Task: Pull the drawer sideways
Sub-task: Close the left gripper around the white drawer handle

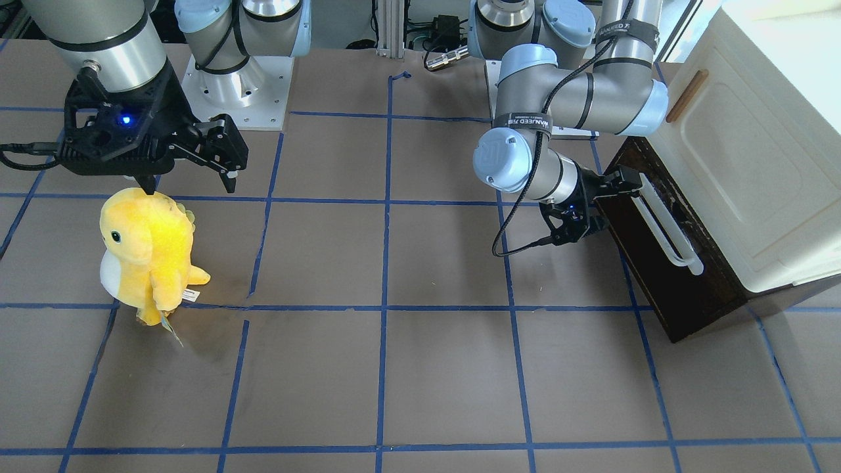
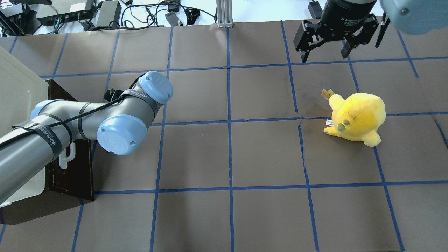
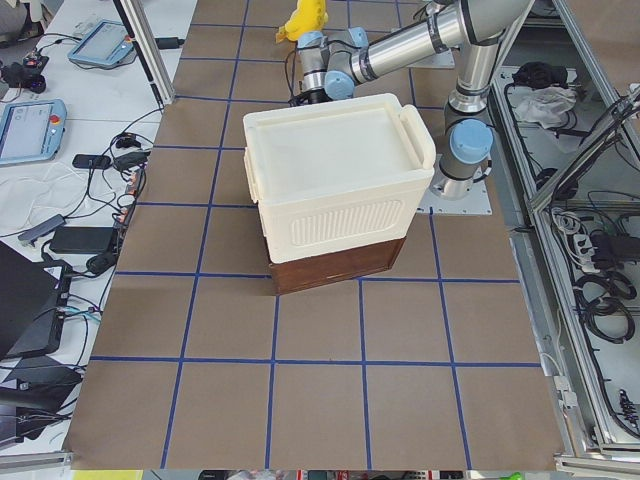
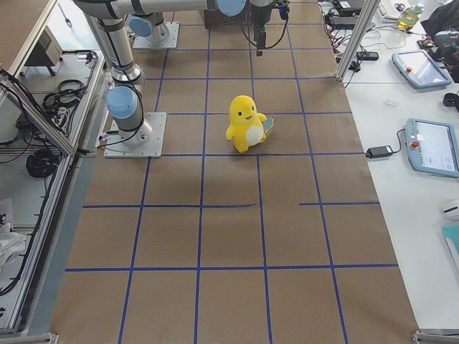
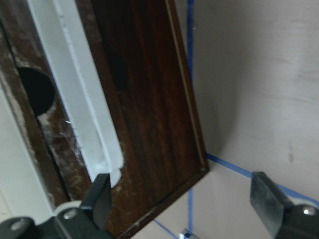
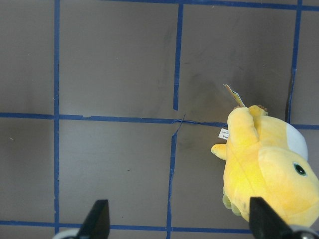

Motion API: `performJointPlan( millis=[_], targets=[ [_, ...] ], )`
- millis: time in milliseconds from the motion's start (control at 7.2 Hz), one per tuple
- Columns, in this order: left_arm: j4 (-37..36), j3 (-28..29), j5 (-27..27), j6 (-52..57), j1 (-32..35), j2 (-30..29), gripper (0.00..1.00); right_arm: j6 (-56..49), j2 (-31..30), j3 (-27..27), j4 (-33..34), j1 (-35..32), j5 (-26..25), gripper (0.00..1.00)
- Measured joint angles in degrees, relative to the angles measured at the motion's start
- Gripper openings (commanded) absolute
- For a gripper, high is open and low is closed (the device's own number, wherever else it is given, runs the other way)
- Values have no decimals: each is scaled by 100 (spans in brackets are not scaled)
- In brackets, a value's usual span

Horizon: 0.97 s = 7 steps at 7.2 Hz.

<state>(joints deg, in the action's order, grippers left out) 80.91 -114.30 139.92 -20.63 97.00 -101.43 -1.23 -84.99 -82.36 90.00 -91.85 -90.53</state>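
Observation:
The dark brown drawer (image 1: 657,276) sits at the bottom of the cream cabinet (image 1: 742,164), with its long white bar handle (image 1: 663,226) on the front. My left gripper (image 1: 611,197) is open at the handle's far end. In the left wrist view (image 5: 184,199) one fingertip (image 5: 102,196) lies against the end of the handle (image 5: 82,99) and the other stands off the drawer's edge over the table. The drawer's inside is hidden. My right gripper (image 1: 190,180) is open and empty above a yellow plush toy (image 1: 148,253).
The cabinet fills the table's end on my left (image 2: 17,94). The plush toy (image 2: 357,117) stands on my right side and shows in the right wrist view (image 6: 269,169). Brown table mat with a blue tape grid (image 2: 229,120) lies between them.

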Motion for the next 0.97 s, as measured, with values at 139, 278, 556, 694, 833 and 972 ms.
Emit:
performJointPlan(
  millis=[139,278,556,694,833,972],
  targets=[
    [-7,-10,184,-4,-93,-97,98,0,0,0,0,0,0,100],
    [-26,3,402,-10,-183,-192,98,0,0,0,0,0,0,100],
    [-85,92,564,-18,-362,-340,92,0,0,0,0,0,0,100],
    [-98,124,581,-18,-404,-389,87,0,0,0,0,0,0,100],
    [-107,142,588,-12,-426,-412,86,0,0,0,0,0,0,100],
    [-114,149,610,-7,-443,-425,86,0,0,0,0,0,0,100]
  ],
)
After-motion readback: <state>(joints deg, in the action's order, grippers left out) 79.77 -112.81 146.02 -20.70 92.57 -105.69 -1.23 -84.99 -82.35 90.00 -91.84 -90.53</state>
